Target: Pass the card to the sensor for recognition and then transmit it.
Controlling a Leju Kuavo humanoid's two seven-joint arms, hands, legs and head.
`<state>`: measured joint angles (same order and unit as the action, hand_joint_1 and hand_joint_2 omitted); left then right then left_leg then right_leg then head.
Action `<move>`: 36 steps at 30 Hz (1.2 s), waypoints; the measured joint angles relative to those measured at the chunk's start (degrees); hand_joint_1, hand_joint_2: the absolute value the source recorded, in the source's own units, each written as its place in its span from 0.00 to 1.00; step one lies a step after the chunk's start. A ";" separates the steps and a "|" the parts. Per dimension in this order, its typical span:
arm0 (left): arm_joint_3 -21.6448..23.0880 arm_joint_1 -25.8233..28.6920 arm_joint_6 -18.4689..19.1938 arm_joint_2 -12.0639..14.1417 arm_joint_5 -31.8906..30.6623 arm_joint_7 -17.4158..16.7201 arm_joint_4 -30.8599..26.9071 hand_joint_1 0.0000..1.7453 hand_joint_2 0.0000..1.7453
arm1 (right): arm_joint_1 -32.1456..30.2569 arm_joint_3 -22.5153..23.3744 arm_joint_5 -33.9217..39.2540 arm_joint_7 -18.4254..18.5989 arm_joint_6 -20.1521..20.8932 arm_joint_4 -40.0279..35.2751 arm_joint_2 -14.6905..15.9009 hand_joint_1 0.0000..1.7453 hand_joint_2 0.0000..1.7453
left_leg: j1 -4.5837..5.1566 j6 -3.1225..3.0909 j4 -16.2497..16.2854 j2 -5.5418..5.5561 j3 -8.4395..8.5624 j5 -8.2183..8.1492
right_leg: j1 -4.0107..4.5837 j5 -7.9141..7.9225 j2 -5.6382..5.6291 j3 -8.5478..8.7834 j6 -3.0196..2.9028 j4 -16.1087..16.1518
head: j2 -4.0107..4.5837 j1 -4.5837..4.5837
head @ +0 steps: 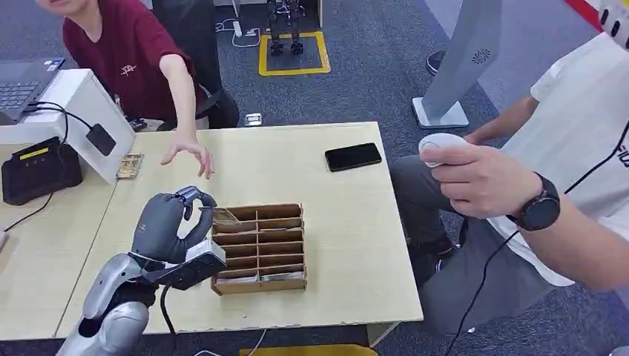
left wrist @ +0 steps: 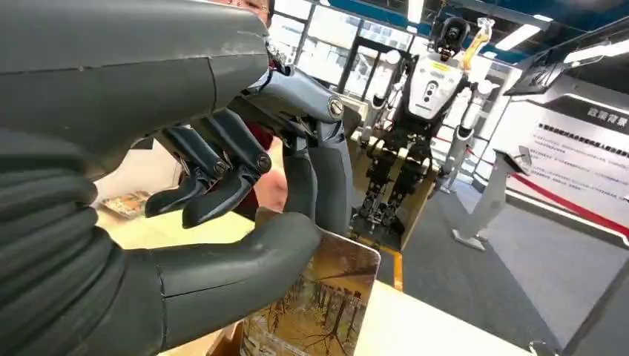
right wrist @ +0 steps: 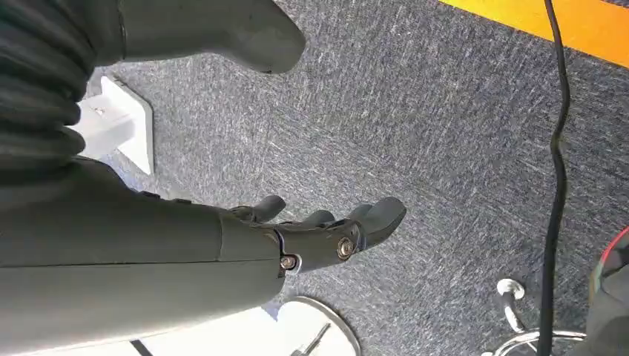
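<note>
Head view showed the left robot hand (head: 172, 221) at the far-left corner of the wooden card organizer (head: 259, 248) on the desk (head: 348, 245), its fingers curled over a card (head: 223, 216) held up above the slots. A person's hand (head: 189, 154) hovered beyond the fingers, and the black card reader (head: 38, 171) sat well off to the left. From there the grip itself was unclear.

Left wrist view settled it: the thumb (left wrist: 245, 256) and a finger (left wrist: 319, 178) pinched the picture card (left wrist: 319, 304) near its upper edge. I judged that a shallow hold; the card could pivot or slip on the way to the reader.

Right wrist view showed the right robot hand (right wrist: 297, 241) hanging over carpet (right wrist: 445, 126), fingers loosely apart, holding nothing.
</note>
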<state>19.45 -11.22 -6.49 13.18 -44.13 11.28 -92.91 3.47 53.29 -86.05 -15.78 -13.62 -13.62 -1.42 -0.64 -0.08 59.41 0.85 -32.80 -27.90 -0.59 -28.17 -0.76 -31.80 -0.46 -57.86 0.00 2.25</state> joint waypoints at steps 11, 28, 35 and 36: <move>-1.66 -2.81 -0.90 0.63 0.18 -2.30 -0.26 1.00 1.00 | 0.07 0.00 -0.04 -0.17 0.02 -0.02 0.00 0.00 1.00 | -0.01 0.01 0.00 0.02 -0.01 0.04 | 0.00 0.03 0.01 -0.01 0.01 0.00 | 0.00 0.00; -10.62 -16.78 -4.17 5.55 -14.64 -12.15 10.17 1.00 1.00 | 0.65 0.00 -0.13 0.79 0.66 -0.04 0.00 0.00 1.00 | -0.01 0.13 0.00 0.02 -0.04 0.16 | 0.01 0.09 0.01 -0.05 -0.02 -0.06 | 0.00 0.00; -10.91 -17.20 -4.24 5.55 -14.69 -12.22 11.74 1.00 1.00 | 0.70 0.00 -0.13 0.77 0.59 -0.04 0.00 0.00 1.00 | -0.02 0.12 0.00 0.01 -0.04 0.16 | 0.01 0.10 0.00 -0.07 -0.01 -0.06 | 0.00 0.00; -10.91 -17.21 -4.24 5.55 -14.69 -12.22 11.85 1.00 1.00 | 0.70 0.00 -0.13 0.77 0.59 -0.04 0.00 0.00 1.00 | -0.02 0.12 0.00 0.01 -0.04 0.16 | 0.01 0.10 0.00 -0.07 -0.01 -0.06 | 0.00 0.02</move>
<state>8.55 -28.43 -10.73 18.73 -58.82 -0.94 -81.07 4.18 53.29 -86.18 -15.02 -13.03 -13.66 -1.42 -0.66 0.05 59.41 0.86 -32.83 -27.74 -0.58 -28.06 -0.76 -31.87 -0.47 -57.93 0.00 2.27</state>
